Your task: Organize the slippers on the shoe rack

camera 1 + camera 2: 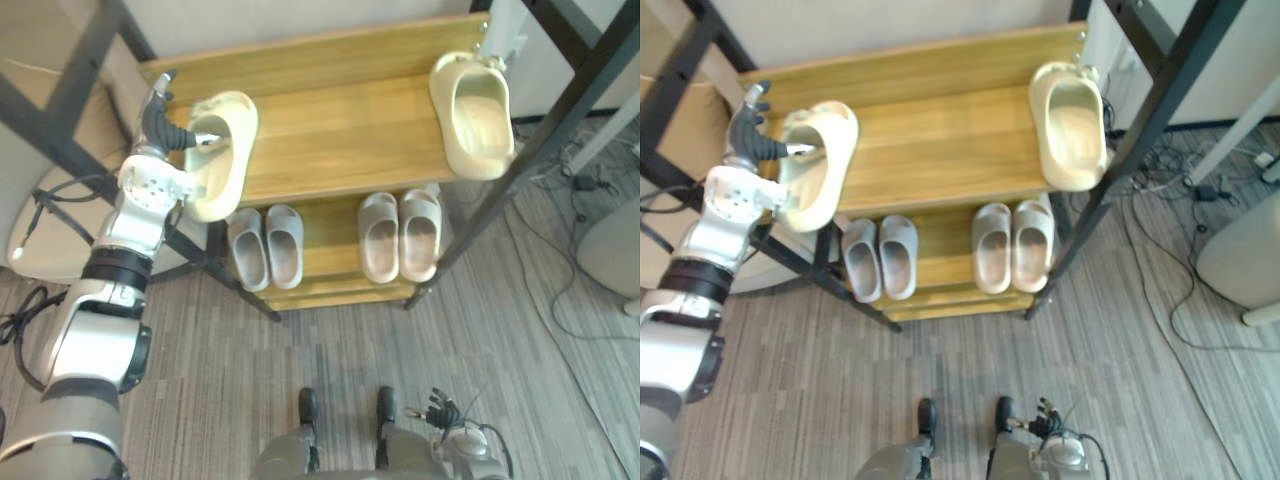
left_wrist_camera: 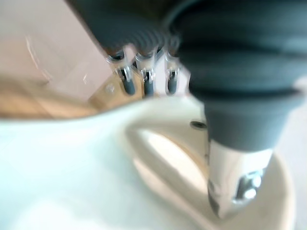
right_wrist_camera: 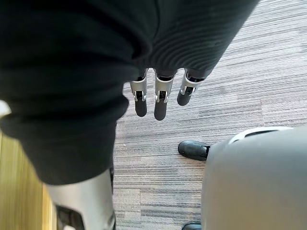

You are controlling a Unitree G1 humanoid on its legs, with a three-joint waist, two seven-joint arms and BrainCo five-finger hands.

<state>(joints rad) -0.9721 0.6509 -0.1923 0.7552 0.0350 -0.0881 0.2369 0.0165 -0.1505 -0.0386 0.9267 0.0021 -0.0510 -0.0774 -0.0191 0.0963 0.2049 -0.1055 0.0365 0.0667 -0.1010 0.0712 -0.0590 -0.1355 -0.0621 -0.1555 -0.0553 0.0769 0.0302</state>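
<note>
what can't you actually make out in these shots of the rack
- Left wrist view: the full outline of the left cream slipper; the frame cuts it off.
- Eye views: whether that slipper's sole rests on the top shelf; the slipper itself covers it.
- Eye views: the far ends of the grey slippers on the lower shelf, tucked under the top shelf's front edge.

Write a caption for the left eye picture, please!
Left hand reaches into a cream slipper at the left end of the top shelf.
</note>
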